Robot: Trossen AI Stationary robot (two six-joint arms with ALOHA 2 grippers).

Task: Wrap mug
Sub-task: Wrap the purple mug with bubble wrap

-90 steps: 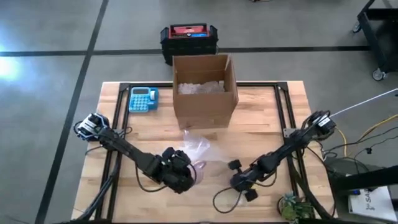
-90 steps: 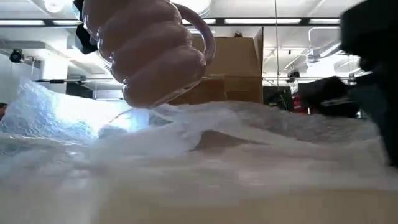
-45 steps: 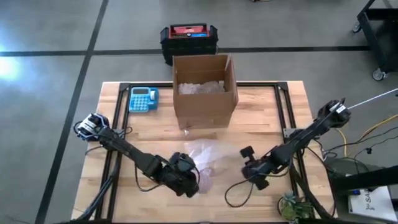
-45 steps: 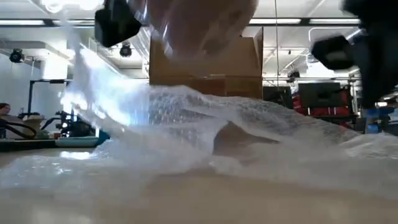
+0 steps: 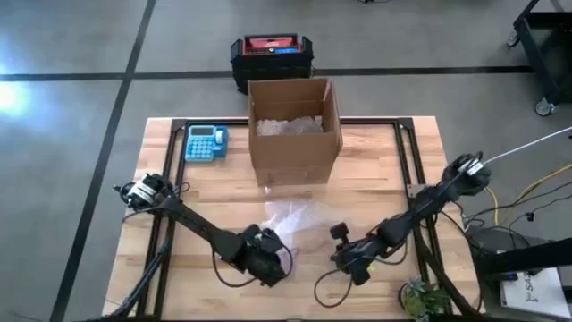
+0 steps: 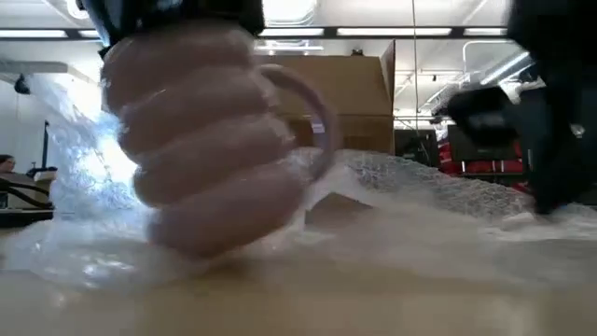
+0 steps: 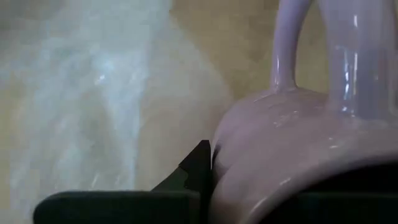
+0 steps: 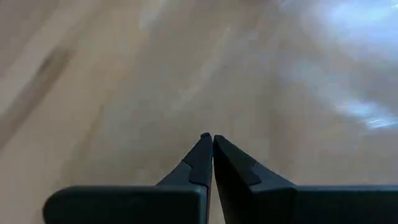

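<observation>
- Mug (image 6: pixel 201 149), pale pink and glossy with ribbed sides and a loop handle, is gripped by the left gripper (image 5: pixel 264 259) at the near edge of the bubble wrap (image 5: pixel 295 219).
- It should be lowered well onto the sheet, so that enough film is left free for folding over.
- Right gripper (image 5: pixel 347 261) is seen beside the wrap with fingers together, nothing between them.

Bright ceiling strips, glare, close foreground perhaps defocused
</observation>
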